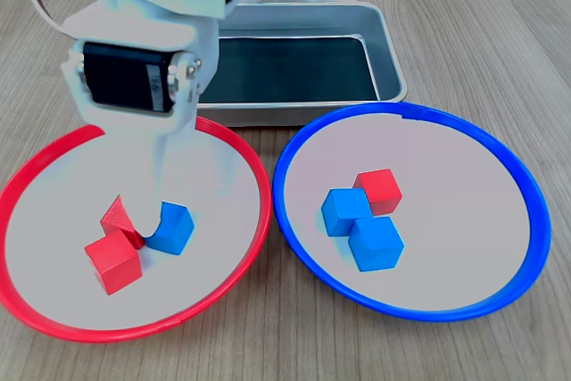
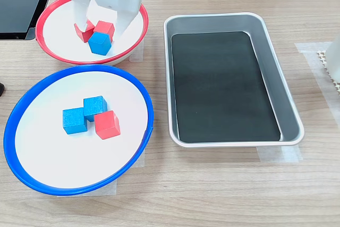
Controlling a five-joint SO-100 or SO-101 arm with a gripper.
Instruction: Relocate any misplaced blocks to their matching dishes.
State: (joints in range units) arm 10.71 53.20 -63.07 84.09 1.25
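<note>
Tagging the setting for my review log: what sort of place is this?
Probably a tabletop robot workbench rather than a home: a wood-grain table, a red-rimmed plate and blue-rimmed plate holding cubes, and a metal tray taped in place.

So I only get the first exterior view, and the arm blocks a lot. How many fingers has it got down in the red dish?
Observer: Two. In the second exterior view the fingers are spread open, with a red cube and the blue cube between them as seen there.
Operator: And the bit of the tray hidden behind the arm, anything in it?
Observer: Nothing. The second exterior view shows the whole tray, and its dark bottom is bare.
</note>
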